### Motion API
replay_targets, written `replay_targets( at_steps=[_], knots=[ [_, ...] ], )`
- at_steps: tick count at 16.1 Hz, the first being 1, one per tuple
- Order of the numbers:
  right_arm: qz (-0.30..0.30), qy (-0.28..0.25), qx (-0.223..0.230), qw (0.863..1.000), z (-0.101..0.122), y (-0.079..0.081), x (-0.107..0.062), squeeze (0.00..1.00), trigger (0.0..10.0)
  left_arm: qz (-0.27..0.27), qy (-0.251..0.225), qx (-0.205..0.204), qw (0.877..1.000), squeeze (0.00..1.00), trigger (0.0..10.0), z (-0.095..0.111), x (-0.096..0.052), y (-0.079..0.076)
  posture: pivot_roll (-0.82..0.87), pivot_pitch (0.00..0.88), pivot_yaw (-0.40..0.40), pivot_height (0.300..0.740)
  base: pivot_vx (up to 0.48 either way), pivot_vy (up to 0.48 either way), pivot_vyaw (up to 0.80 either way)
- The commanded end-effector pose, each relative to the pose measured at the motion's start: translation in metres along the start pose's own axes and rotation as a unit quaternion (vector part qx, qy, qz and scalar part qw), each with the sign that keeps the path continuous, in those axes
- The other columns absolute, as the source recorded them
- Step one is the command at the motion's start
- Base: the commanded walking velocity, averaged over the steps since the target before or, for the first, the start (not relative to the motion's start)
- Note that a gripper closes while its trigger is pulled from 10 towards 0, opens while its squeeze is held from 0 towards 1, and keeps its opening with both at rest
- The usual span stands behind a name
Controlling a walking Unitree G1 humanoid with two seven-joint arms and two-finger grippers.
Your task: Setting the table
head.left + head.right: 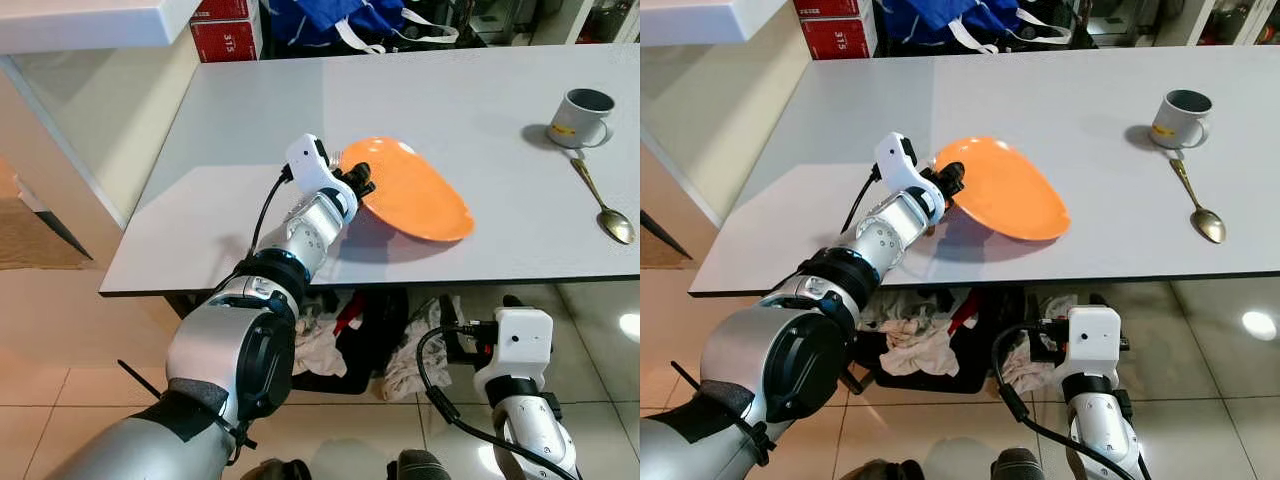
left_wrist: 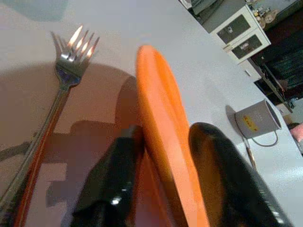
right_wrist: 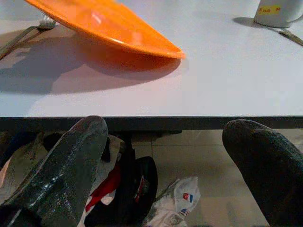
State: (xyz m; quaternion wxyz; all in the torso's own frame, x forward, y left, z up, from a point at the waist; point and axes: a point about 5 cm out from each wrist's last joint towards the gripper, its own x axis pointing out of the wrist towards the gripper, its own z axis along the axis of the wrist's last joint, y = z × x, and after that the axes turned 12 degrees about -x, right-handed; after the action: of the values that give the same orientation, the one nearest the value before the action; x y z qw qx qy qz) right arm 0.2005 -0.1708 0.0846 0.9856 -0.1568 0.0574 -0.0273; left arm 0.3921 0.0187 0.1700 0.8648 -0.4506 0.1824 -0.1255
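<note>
Left eye view: one plate [image 1: 415,190], one mug [image 1: 580,117], one spoon [image 1: 602,204], one fork [image 2: 57,109].

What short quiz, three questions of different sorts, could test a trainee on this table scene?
1. True or false: the orange plate lies flat on the table.
2. Which gripper holds the plate? A) left gripper B) right gripper
3. Fill in: beside the mug lies a ____.

Key:
1. False; the plate is tilted, one edge lifted, the far edge near the tabletop.
2. A; its fingers clamp the rim, while the right gripper hangs open below the table edge.
3. Spoon. The fork lies by the plate.
</note>
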Motion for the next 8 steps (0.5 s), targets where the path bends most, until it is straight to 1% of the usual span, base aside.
replay_targets(
  at_steps=[1, 8],
  knots=[
    [0.001, 0.0, -0.003, 1.0, 0.0017, 0.0009, -0.0017, 0.0, 10.0, -0.054, 0.053, -0.012, 0.997, 1.0, 10.0, -0.0473, 0.0024, -0.0492, -0.35, 0.076, 0.103, 0.727, 0.0, 0.0, 0.0],
    [0.001, 0.0, -0.003, 1.0, 0.0017, 0.0009, -0.0017, 0.0, 10.0, -0.054, 0.053, -0.012, 0.997, 1.0, 10.0, -0.0473, 0.0024, -0.0492, -0.35, 0.076, 0.103, 0.727, 0.0, 0.0, 0.0]
  ],
)
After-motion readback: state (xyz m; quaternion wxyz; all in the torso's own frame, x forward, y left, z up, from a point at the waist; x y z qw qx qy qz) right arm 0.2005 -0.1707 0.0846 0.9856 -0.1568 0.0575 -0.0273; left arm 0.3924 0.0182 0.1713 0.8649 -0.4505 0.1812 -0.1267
